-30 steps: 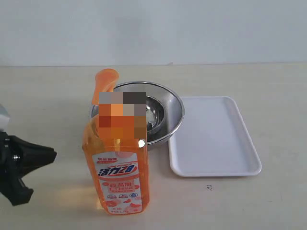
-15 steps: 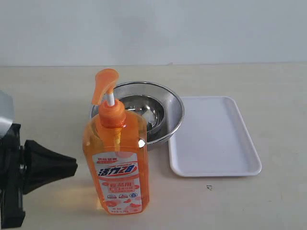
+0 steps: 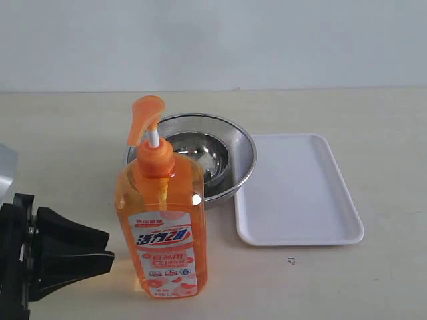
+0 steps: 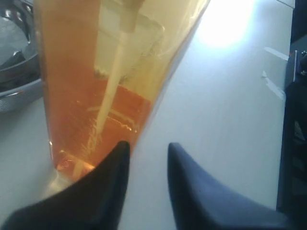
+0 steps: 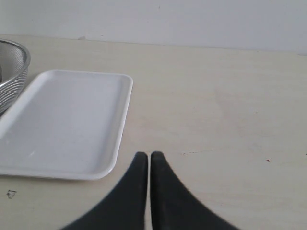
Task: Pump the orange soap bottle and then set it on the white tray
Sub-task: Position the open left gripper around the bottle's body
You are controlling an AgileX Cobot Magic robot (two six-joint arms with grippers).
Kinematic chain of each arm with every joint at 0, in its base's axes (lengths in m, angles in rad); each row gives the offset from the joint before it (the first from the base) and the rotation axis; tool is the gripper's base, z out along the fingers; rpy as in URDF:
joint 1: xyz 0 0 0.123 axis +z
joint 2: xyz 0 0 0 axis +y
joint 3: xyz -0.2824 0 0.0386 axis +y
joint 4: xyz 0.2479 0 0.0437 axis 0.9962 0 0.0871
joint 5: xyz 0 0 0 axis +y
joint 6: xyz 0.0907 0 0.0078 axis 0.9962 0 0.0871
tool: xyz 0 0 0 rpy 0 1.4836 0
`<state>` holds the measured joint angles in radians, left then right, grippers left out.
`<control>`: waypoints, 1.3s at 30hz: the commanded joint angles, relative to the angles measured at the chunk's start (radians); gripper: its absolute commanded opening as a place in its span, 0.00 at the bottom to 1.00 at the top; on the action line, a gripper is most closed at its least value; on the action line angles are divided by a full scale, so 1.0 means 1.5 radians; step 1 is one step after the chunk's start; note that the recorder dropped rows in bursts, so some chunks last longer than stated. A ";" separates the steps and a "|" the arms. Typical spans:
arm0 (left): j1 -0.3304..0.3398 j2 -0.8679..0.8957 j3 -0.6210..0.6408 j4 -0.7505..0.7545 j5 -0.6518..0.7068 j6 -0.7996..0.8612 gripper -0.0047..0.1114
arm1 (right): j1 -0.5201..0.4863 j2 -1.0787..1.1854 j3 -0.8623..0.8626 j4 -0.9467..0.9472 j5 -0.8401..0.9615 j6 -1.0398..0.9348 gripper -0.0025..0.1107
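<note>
The orange soap bottle (image 3: 162, 220) stands upright on the table, its pump head (image 3: 145, 117) raised on the white stem. My left gripper (image 3: 111, 250) is open, low at the bottle's left side, with its tips just short of it. In the left wrist view the bottle (image 4: 91, 96) fills much of the frame's upper left. One tip of the left gripper (image 4: 148, 144) overlaps the bottle's base, and only table shows between the fingers. The white tray (image 3: 300, 193) lies to the bottle's right and holds nothing. My right gripper (image 5: 148, 154) is shut on nothing, hovering near the tray (image 5: 62, 120); the exterior view does not show it.
Round nested steel bowls (image 3: 243, 143) sit right behind the bottle and touch the tray's left edge; their rim shows in both wrist views (image 4: 14, 81) (image 5: 9, 72). A pale wall backs the table. A small dark mark (image 3: 291, 261) lies in front of the tray.
My left gripper has moved right and lower, closing in on the bottle's left side. The bottle, bowls and tray have stayed put.
</note>
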<state>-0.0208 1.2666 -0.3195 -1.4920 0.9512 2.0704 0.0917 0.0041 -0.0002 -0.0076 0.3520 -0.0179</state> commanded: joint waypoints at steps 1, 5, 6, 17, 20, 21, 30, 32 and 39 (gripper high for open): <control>0.000 0.001 0.004 -0.031 0.012 -0.009 0.56 | -0.001 -0.003 0.000 0.000 -0.007 -0.002 0.02; 0.000 0.001 0.004 -0.063 0.012 -0.008 0.75 | -0.001 -0.003 0.000 0.000 -0.007 -0.002 0.02; 0.000 0.001 0.004 -0.078 0.012 -0.008 0.80 | -0.001 -0.003 0.000 0.000 -0.007 -0.002 0.02; 0.000 0.001 0.004 -0.111 0.017 -0.015 0.86 | -0.001 -0.003 0.000 0.000 -0.007 -0.002 0.02; 0.000 0.001 0.004 -0.115 0.016 -0.015 0.86 | -0.001 -0.003 0.000 0.000 -0.007 -0.002 0.02; 0.000 0.001 0.004 -0.115 0.016 -0.015 0.86 | -0.001 -0.003 0.000 0.000 -0.007 -0.002 0.02; 0.000 0.001 0.004 -0.115 0.016 -0.026 0.86 | -0.001 -0.003 0.000 0.000 -0.002 -0.002 0.02; 0.000 0.001 0.004 -0.118 0.016 -0.026 0.86 | -0.001 -0.003 0.000 0.000 -0.002 -0.002 0.02; 0.000 0.001 0.004 -0.134 0.010 -0.024 0.86 | -0.001 -0.003 0.000 0.000 -0.002 -0.002 0.02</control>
<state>-0.0208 1.2666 -0.3190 -1.6601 0.9589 2.0426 0.0917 0.0041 -0.0002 -0.0076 0.3520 -0.0179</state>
